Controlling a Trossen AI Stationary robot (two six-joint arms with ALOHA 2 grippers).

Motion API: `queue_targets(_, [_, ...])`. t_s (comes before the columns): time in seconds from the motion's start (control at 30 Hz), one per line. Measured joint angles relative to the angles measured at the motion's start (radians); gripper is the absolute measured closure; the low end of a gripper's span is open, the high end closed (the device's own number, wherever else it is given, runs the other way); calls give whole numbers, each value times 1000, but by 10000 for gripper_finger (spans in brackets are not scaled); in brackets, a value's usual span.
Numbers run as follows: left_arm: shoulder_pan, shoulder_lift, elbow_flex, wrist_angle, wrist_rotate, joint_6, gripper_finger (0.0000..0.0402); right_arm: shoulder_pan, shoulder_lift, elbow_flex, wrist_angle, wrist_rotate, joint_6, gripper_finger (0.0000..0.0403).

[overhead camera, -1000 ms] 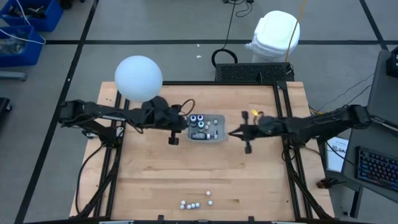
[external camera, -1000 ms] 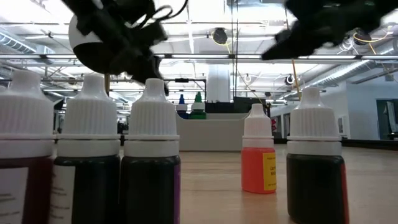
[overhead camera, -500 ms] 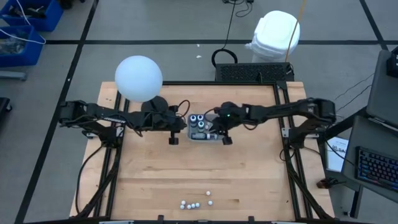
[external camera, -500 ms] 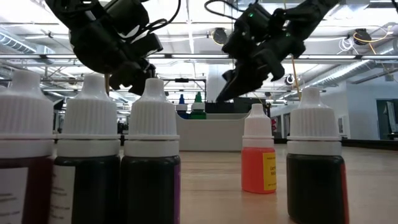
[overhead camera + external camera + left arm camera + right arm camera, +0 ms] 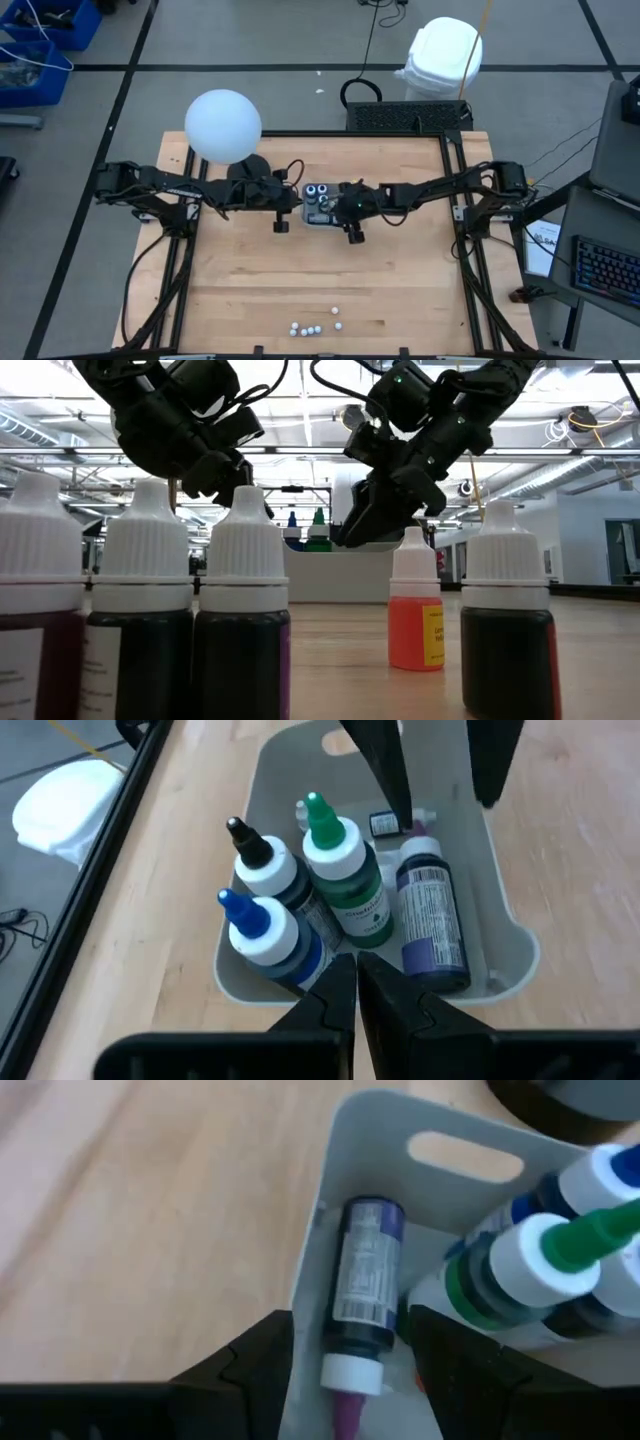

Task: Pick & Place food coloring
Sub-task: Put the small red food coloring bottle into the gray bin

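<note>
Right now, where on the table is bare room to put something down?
Bare wood lies between the tray and the row of small bottles at the near edge, and along both side rails. The tray itself is crowded: bottles fill it, the right tool is over it, and the left tool is beside it.

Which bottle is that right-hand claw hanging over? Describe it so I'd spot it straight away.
Find the pale tray mid-table, between the two arms. Three nozzle bottles stand together in it; beside them, along the tray wall, lies the purple bottle, under the open right tool. It lies flat, with a purple tip.
</note>
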Motion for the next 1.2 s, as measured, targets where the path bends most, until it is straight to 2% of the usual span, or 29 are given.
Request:
queue_targets(0.1, [0, 0, 0, 2, 0, -4, 378, 7, 0, 0, 5, 44, 1, 215])
queue_targets(0.43, [0, 0, 0, 5, 1, -5, 378, 3, 5, 0, 50, 43, 2, 222])
queue_targets(0.77, [0, 0, 1, 5, 1, -8, 378, 3, 110, 1, 96, 71, -2, 223])
queue_targets(1.2, [0, 0, 1, 4, 3, -17, 378, 4, 95, -1, 95, 96, -34, 229])
